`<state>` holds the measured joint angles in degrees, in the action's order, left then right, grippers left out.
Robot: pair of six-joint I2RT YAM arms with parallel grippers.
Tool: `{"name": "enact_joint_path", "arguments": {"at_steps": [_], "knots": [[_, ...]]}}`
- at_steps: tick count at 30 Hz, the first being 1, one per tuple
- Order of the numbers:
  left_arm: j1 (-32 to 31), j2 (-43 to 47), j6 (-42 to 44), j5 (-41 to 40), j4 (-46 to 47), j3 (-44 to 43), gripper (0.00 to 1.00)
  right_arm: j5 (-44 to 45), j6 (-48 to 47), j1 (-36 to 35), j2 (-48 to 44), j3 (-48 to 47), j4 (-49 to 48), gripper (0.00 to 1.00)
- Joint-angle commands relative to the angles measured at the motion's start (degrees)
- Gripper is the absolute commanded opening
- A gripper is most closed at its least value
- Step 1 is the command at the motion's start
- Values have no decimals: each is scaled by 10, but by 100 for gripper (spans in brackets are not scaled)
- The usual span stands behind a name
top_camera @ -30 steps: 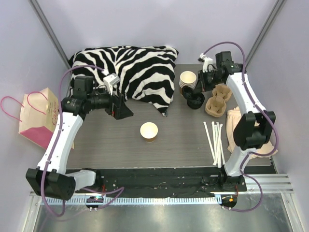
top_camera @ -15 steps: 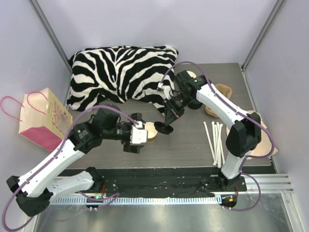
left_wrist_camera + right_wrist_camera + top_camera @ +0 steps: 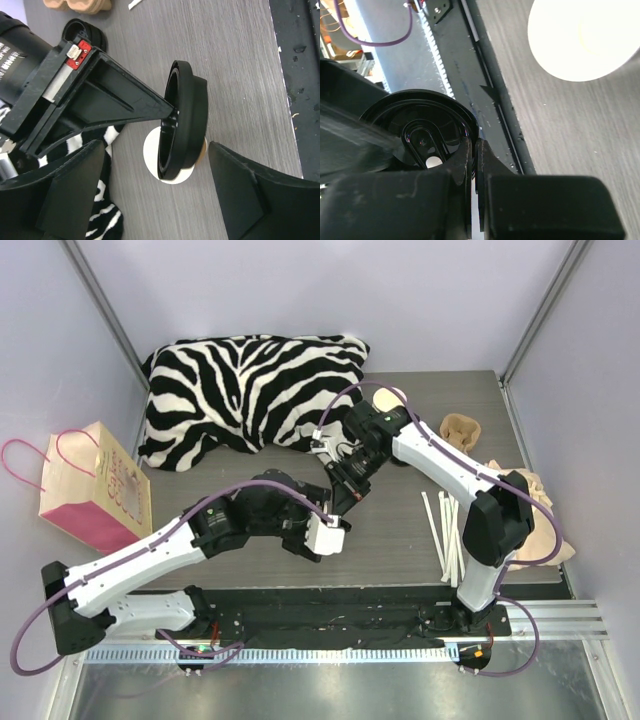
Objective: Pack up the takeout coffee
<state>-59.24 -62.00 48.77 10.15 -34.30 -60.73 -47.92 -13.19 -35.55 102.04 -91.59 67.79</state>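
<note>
The takeout coffee's cup (image 3: 172,172), a small brown paper cup with an open cream mouth (image 3: 585,37), stands lidless on the grey table. My right gripper (image 3: 475,150) is shut on the rim of a black lid (image 3: 420,132), which hangs edge-on just over the cup (image 3: 187,120). My left gripper (image 3: 155,147) is open, one finger on either side of the black lid. In the top view both grippers meet at mid-table, left (image 3: 330,525) and right (image 3: 345,490), and hide the cup.
A zebra-striped pillow (image 3: 250,390) fills the back left, and a pink paper bag (image 3: 95,485) stands off the left edge. White straws (image 3: 445,530), a cardboard cup carrier (image 3: 460,428) and a beige cloth (image 3: 540,510) lie right. A loose black lid (image 3: 82,32) sits behind.
My left arm swung from beside the pillow to mid-table, straddling the black lid. My right arm carried the black lid from the back right to just over the cup.
</note>
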Motion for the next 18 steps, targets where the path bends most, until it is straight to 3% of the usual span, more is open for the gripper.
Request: {"name": "enact_joint_path", "arguments": {"at_steps": [1, 6, 9, 13, 14, 15, 18], "knots": [[-6, -15, -17, -4, 21, -29, 80, -31, -4, -9, -6, -7, 15, 1], [-7, -36, -37, -3, 8, -42, 55, -37, -4, -12, -12, -8, 16, 1], [-7, -45, -62, 6, -10, -58, 47, -35, -5, -12, -14, -11, 18, 1], [-7, -50, -106, 24, -34, -70, 27, -18, -7, -11, -4, -33, 29, 13], [-6, -51, -118, 25, -38, -72, 16, -14, -11, -8, 0, -53, 33, 16], [-7, -51, -145, 26, -42, -76, 10, -10, -14, -7, 2, -65, 38, 18], [1, -52, -193, 40, -47, -83, 3, 23, -13, 21, 12, -118, 46, 40]]}}
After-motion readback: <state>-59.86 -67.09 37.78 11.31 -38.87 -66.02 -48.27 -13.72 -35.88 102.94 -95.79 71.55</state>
